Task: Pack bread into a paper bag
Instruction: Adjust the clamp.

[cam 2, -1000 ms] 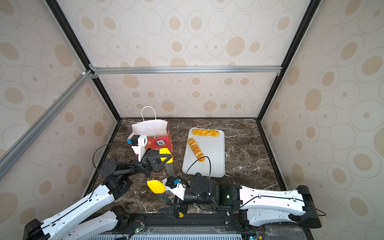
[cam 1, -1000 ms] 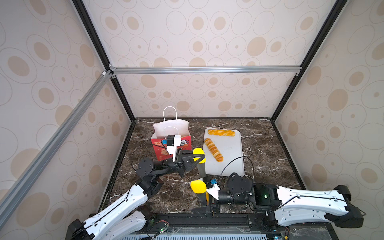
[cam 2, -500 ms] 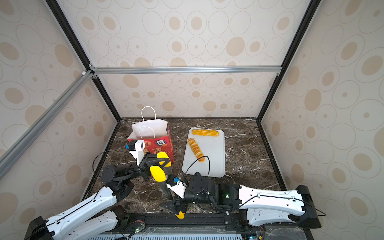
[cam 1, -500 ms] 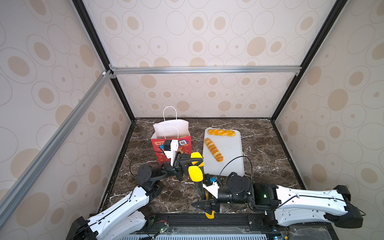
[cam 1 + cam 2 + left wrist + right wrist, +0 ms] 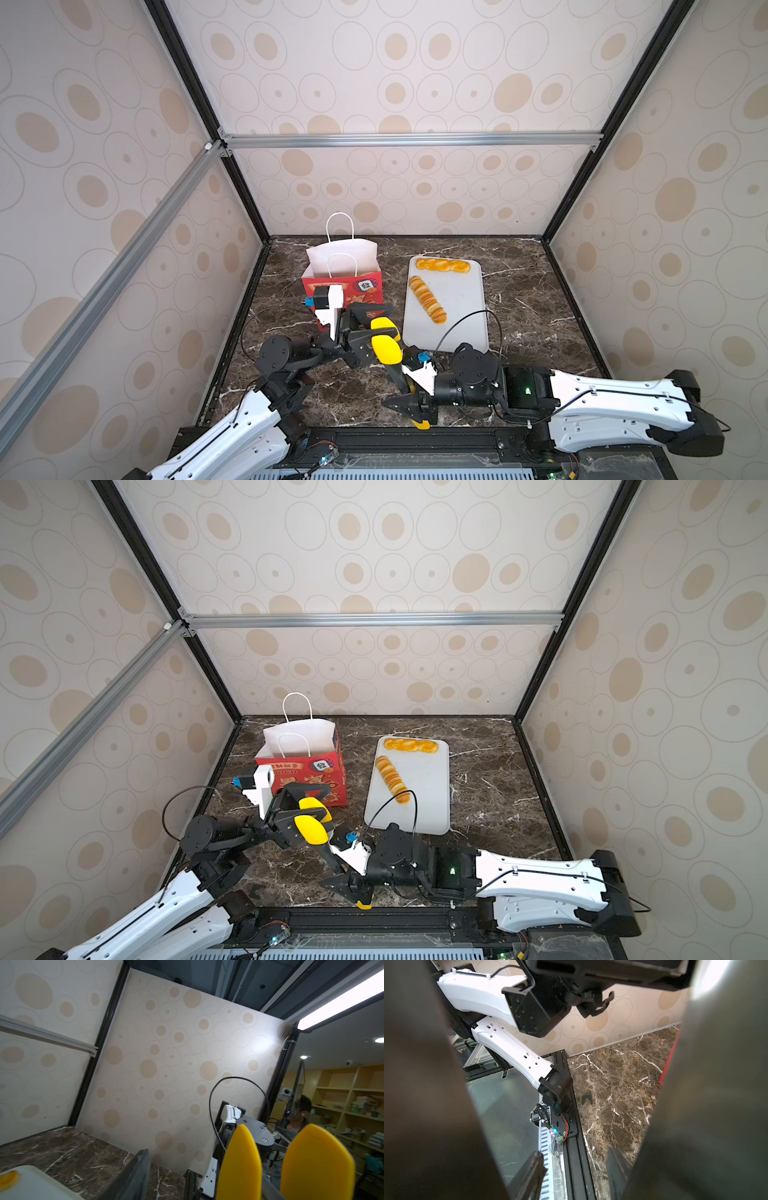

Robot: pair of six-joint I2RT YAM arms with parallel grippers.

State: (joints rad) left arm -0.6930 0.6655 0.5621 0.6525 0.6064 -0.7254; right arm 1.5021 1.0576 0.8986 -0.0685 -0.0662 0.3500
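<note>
Yellow-tipped tongs (image 5: 386, 349) near paper bag (image 5: 368, 297), two bread sticks (image 5: 428, 300) on white tray (image 5: 461, 307)

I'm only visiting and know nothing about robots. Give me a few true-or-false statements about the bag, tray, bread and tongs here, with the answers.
1. The red bag stands upright with its top open. True.
2. The bag stands on the white tray. False: it stands on the marble table, beside the tray.
3. Two long bread sticks lie on the tray. True.
4. The yellow-tipped tongs lie on the tray. False: they are off it, nearer the front.
</note>
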